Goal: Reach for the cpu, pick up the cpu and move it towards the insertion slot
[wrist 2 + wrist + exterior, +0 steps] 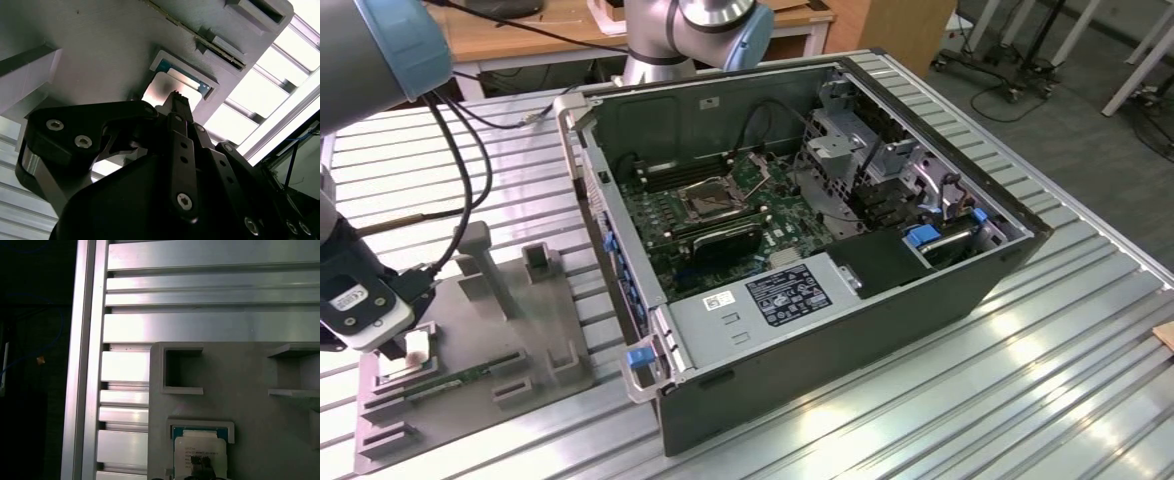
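The gripper (176, 98) hangs right over the cpu (167, 87), its end at or just above the pale metal face; whether it is clenched or released cannot be told. The cpu lies flat in a square recess of the grey tray (100, 50). In the first wrist view, the print on the cpu's face is too fine to read and the gripper hides part of it. Close beside the tray, to the exterior view's right, stands the open computer case (854, 335), its labels (781, 293) illegible. The insertion slot (711, 197) sits in the green board inside.
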Controlling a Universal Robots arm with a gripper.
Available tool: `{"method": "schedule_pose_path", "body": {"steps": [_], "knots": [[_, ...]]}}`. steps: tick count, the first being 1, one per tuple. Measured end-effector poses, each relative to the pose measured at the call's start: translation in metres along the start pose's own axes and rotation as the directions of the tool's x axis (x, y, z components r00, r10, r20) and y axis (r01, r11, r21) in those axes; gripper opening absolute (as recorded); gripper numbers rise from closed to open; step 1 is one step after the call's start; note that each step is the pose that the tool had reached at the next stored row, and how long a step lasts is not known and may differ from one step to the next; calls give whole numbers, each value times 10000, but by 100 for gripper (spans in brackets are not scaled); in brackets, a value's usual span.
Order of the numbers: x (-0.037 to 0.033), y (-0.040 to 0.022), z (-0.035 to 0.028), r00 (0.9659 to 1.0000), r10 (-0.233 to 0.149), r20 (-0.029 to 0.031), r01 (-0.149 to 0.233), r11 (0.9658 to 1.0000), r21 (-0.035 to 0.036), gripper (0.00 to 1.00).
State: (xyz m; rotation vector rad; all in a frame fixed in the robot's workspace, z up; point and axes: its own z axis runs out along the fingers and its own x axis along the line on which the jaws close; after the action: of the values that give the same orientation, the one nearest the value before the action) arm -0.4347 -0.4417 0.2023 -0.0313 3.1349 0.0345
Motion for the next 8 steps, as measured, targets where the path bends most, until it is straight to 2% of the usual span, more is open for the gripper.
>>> {"method": "schedule_pose_path", "body": {"steps": [4,6,7,8], "knots": [[0,0,2,10000,0,0,0,10000,0,11],[0,0,2,10000,0,0,0,10000,0,24],[0,0,2,10000,0,0,0,10000,0,24],[0,0,3,10000,0,0,0,10000,0,29]]}}
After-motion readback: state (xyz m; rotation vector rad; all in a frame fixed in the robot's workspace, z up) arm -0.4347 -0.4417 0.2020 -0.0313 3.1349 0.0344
